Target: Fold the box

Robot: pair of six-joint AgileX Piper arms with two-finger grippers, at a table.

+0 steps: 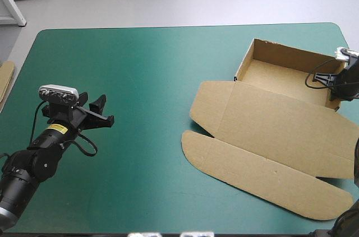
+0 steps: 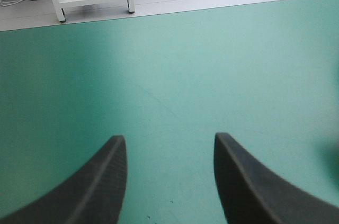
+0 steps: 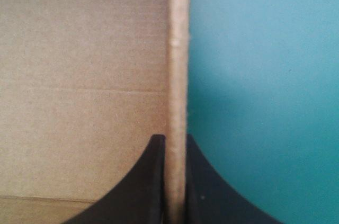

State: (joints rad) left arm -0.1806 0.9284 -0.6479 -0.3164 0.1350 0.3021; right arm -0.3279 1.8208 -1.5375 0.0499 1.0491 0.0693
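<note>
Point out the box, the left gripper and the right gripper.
box (image 1: 280, 130): high view, on its flat lid panel.
left gripper (image 2: 168, 138): left wrist view, midway between its open fingertips.
right gripper (image 3: 175, 139): right wrist view, midway between fingertips pinching the tray's wall.

No text, number, brand or sign can be read in any of the views. In the high view, a yellow label (image 1: 56, 129) is carried on the left arm (image 1: 39, 156), just behind the left end effector (image 1: 94, 100). Dark print is seen on this label, but it is too small to be made out.
</note>
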